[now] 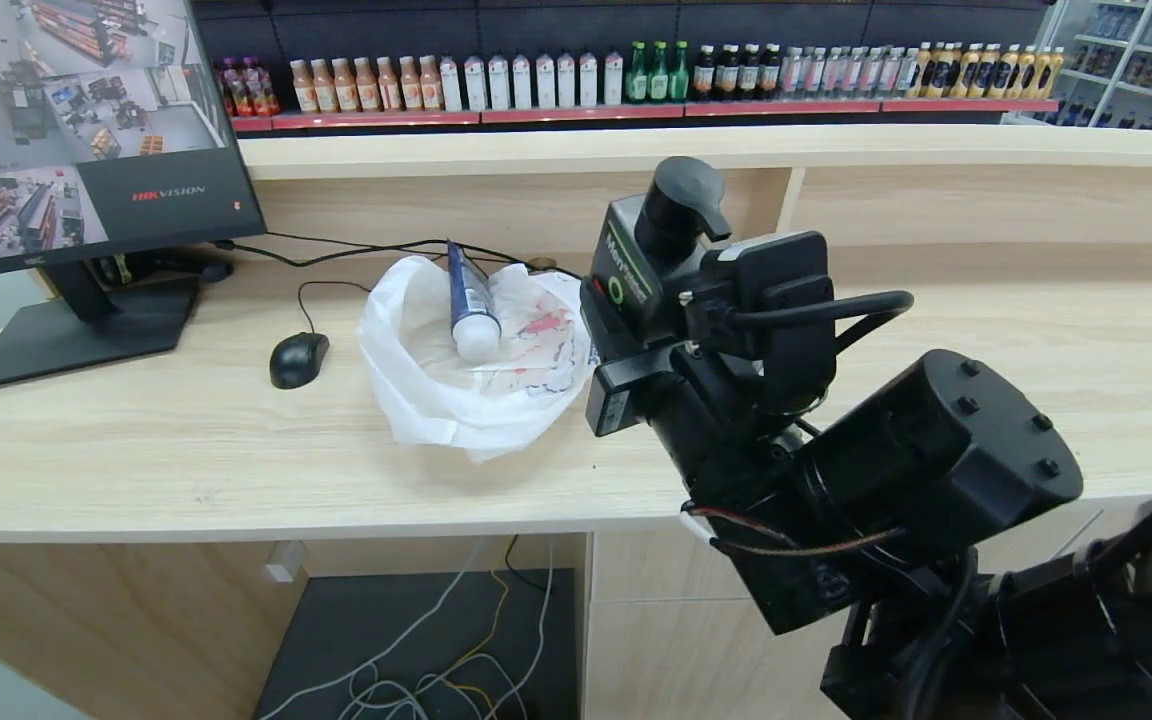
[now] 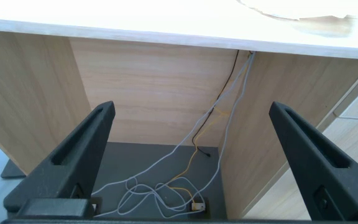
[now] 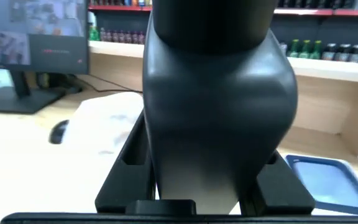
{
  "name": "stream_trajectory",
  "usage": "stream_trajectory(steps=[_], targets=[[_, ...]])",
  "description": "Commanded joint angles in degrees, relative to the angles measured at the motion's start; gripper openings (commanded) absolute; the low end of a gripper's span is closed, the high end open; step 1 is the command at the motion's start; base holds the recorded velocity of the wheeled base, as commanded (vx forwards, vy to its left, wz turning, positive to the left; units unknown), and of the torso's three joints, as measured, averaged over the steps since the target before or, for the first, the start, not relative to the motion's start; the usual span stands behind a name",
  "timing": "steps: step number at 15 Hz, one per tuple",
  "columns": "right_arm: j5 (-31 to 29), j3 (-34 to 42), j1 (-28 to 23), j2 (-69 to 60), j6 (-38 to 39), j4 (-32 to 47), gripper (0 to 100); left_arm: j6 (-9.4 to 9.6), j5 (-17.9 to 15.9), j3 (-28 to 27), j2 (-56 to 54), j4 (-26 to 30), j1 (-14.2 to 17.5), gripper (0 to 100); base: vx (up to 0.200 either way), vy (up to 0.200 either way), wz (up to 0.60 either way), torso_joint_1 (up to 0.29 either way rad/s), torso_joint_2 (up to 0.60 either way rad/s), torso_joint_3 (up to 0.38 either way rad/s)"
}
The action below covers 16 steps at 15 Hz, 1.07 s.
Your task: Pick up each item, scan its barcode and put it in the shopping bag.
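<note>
**Q:** How were your arms posed?

**A:** My right arm was raised above the counter (image 1: 186, 450), forearm slanting up and wrist level. My left arm hung low, and my left pincer (image 2: 191, 112) faced the hollow under the counter, where loose cables (image 2: 166, 193) lay on the floor.

**Q:** And the containers?

**A:** The white shopping bag (image 1: 436, 400) sat open on the counter, just beside my right pincer (image 3: 204, 193) on its left. A blue-and-white tube (image 1: 469, 300) lay in the bag's mouth. A mouse (image 1: 298, 360) sat beyond the bag, farther from that pincer.

**Q:** What did the pincers hold?

**A:** The right one was clamped on a dark pump bottle (image 1: 671, 215), upright between my fingers (image 3: 123, 168). The left one gaped wide and gripped nothing.
</note>
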<state>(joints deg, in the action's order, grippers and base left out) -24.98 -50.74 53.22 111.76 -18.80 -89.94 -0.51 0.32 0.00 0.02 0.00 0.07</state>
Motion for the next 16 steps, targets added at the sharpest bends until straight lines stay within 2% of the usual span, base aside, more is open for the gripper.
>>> stream_trajectory(steps=[1, 5, 9, 16], targets=[[-0.1, -0.8, 0.5, 0.8, 1.2, -0.1, 0, -0.02, 0.0, 0.0, 0.0, 0.0, 0.0, 100, 0.0, 0.0, 0.0, 0.0, 0.0, 0.0], [0.3, -2.4, -3.1, -0.1, 4.8, -0.1, 0, -0.02, 0.0, 0.0, 0.0, 0.0, 0.0, 100, 0.0, 0.0, 0.0, 0.0, 0.0, 0.0], [0.7, -2.7, -3.2, -0.2, 9.2, -0.1, 0, -0.02, 0.0, 0.0, 0.0, 0.0, 0.0, 100, 0.0, 0.2, 0.0, 0.002, 0.0, 0.0], [2.7, -3.0, -3.2, 0.3, 10.8, -0.1, 0, 0.07, 0.0, 0.0, 0.0, 0.0, 0.0, 100, 0.0, 0.2, 0.0, 0.001, 0.0, 0.002]])
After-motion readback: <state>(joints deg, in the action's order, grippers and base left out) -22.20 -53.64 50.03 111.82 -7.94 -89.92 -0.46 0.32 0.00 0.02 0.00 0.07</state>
